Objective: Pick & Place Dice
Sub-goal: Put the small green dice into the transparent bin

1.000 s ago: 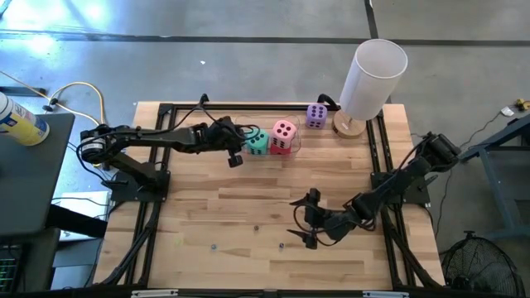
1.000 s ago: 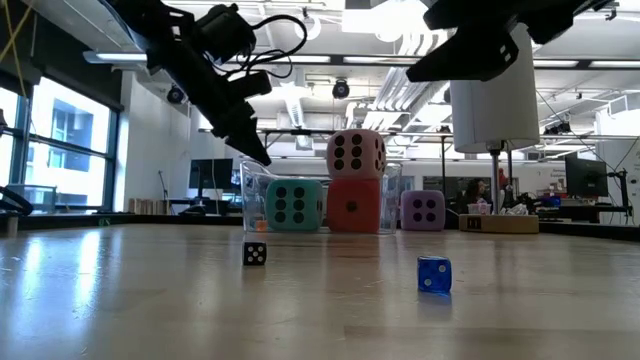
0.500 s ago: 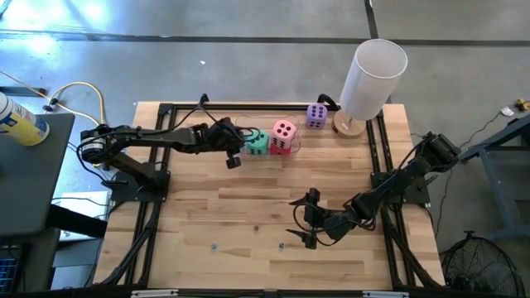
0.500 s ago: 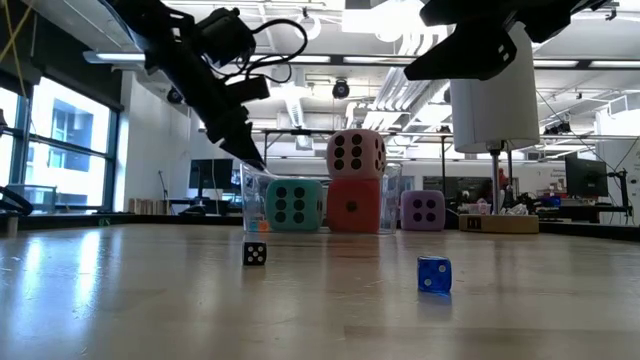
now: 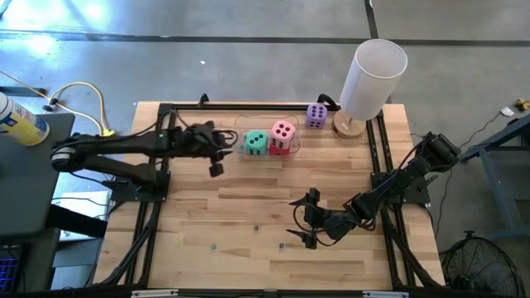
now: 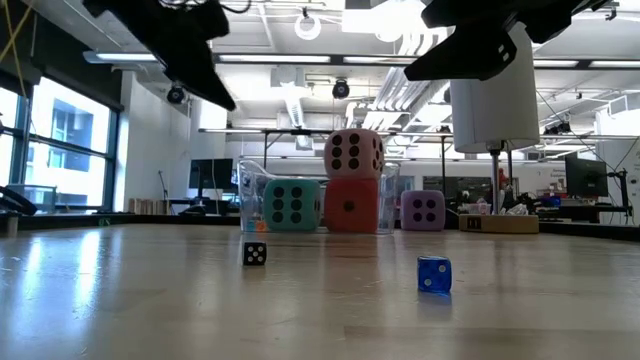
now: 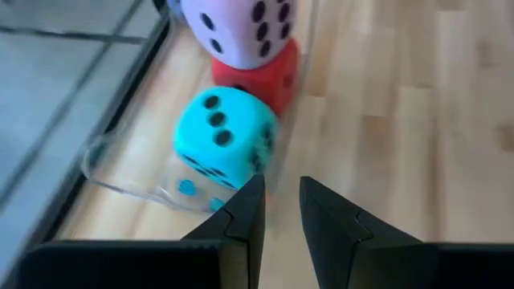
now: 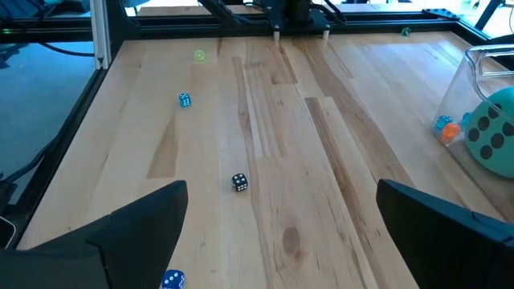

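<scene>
Pulled my left gripper (image 5: 215, 168) back toward the left of the high view since the earlier frame; it now sits clear of the clear bin (image 5: 291, 149), fingers nearly closed on nothing. Teal die (image 5: 256, 141), pink die (image 5: 284, 132) stacked on the red die (image 6: 351, 209), all in that bin; purple die (image 5: 315, 116) alone, upper right, beside the white cylinder (image 5: 371, 76). Purple lies well right of my left jaws; my right gripper (image 5: 305, 222), low centre and spread wide, looks about as far from it.
</scene>
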Controlling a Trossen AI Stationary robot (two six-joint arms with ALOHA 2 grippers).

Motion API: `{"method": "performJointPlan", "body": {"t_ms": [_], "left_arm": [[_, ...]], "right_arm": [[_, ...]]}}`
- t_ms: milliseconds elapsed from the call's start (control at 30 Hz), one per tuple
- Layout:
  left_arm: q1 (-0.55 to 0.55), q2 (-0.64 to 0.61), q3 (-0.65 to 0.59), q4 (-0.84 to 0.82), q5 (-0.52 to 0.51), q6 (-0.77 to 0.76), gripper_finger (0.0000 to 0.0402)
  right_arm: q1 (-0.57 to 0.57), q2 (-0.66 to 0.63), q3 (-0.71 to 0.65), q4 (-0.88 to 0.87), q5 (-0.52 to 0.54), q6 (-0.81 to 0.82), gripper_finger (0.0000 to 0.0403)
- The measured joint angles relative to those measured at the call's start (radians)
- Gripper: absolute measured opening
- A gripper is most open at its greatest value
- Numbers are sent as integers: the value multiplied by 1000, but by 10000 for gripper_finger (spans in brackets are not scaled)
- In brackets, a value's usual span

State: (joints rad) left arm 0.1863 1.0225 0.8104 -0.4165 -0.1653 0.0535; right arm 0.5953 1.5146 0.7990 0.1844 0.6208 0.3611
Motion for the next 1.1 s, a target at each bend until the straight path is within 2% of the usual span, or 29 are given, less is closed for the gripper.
{"method": "performJointPlan", "body": {"t_ms": [100, 200, 433, 700, 867, 967, 1100], "left_arm": [[-33, -48, 0, -63, 41, -72, 76], [-69, -71, 0, -158, 31, -141, 90], [-137, -61, 0, -264, 34, -270, 180], [-219, -58, 0, -266, 36, -241, 303], [-245, -53, 0, -266, 34, -230, 365], [-248, -36, -1, -270, 33, -234, 392], [-243, 4, -1, -270, 25, -234, 395]], "right_arm": [[0, 0, 0, 0, 0, 0, 396], [-2, 0, 0, 8, 0, -15, 396], [-2, 0, 0, 7, 0, -32, 396], [-3, 0, 0, 7, -11, -53, 396], [-3, 0, 0, 12, -11, -66, 396], [-3, 0, 0, 16, -11, -71, 396], [-3, 0, 0, 16, -11, -72, 396]]}}
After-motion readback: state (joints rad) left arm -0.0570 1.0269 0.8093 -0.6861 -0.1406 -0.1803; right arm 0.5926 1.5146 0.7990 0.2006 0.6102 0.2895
